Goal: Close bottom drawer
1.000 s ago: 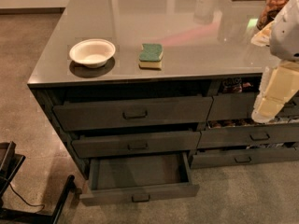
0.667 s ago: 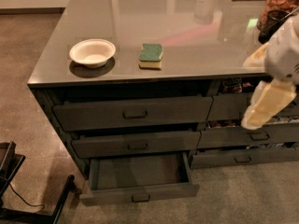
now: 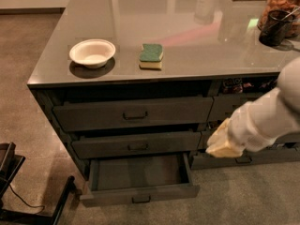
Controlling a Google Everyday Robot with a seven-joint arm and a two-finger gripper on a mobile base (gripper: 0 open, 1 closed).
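Grey countertop (image 3: 187,41), bottom drawer (image 3: 140,175) pulled out, white arm (image 3: 267,121) slanting down-left, claw (image 3: 224,143) above its right corner, grip unclear.

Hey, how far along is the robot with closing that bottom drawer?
Nothing looks done yet: the bottom drawer is pulled well out, its bare inside showing. In hand: the gripper hangs to the right of it, higher than its front panel, in front of the narrower drawers, not touching it. Left: bring the gripper to the front panel and push the drawer fully in.
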